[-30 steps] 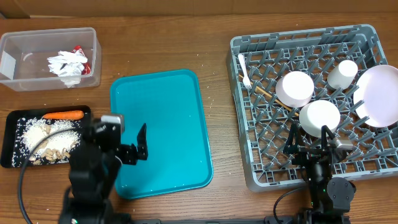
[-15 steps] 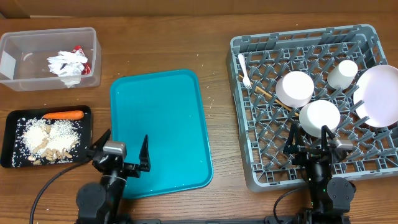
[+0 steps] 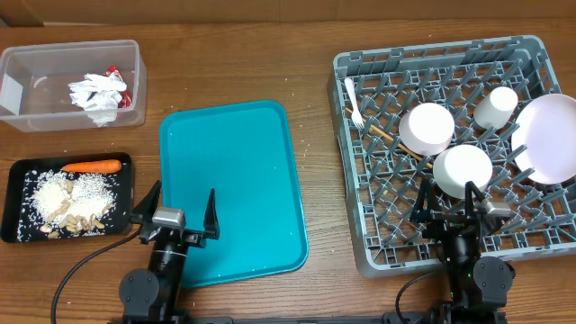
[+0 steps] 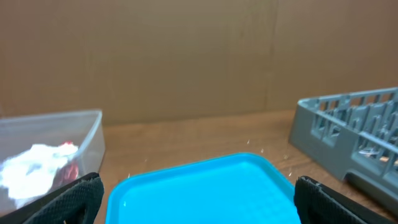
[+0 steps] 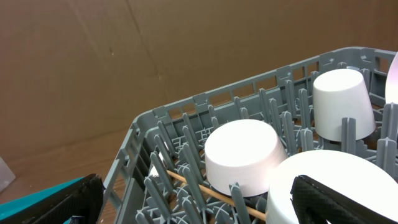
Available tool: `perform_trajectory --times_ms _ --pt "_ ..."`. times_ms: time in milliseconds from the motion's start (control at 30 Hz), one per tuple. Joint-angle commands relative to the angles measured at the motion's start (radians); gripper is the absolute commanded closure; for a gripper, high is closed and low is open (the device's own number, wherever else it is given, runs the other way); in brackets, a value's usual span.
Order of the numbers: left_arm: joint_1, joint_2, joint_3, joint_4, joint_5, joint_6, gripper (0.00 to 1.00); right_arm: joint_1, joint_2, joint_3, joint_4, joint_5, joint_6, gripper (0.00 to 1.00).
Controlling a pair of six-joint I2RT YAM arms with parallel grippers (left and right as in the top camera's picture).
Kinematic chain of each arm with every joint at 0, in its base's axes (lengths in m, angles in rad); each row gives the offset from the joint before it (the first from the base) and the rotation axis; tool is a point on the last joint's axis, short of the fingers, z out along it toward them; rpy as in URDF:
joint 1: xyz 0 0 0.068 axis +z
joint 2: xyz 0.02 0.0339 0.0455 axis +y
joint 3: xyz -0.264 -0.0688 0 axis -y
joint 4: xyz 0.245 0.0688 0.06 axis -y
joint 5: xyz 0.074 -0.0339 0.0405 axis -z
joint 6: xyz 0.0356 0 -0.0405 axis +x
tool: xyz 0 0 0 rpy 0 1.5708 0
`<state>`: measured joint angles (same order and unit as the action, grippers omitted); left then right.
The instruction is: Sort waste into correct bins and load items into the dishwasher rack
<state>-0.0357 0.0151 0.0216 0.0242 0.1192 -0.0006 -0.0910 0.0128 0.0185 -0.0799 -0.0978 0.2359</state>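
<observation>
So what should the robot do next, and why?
Probably nothing but park: the teal tray looks bare, napkins and wrapper lie in the clear tub, scraps and carrot in the black tray, and bowls, plate, cup and fork sit in the rack. Both sets of jaws stand open and empty.

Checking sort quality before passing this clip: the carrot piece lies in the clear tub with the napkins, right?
No. The overhead view shows the carrot piece in the black tray with the food scraps; the napkins are in the clear tub.
</observation>
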Motion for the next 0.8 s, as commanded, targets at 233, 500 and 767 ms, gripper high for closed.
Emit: perform_trajectory --times_ms 233,500,767 --pt "0.063 -0.012 -0.017 -0.086 0.011 -0.022 0.00 -0.003 -0.010 -0.011 0.005 0.000 0.003 0.00" --pt "0.063 -0.011 -0.017 -0.088 0.011 -0.022 0.00 -0.003 -0.010 -0.011 0.005 0.000 0.003 0.00" --pt "0.063 -0.011 -0.017 -0.088 0.011 -0.022 0.00 -0.003 -0.010 -0.011 0.005 0.000 0.003 0.00"
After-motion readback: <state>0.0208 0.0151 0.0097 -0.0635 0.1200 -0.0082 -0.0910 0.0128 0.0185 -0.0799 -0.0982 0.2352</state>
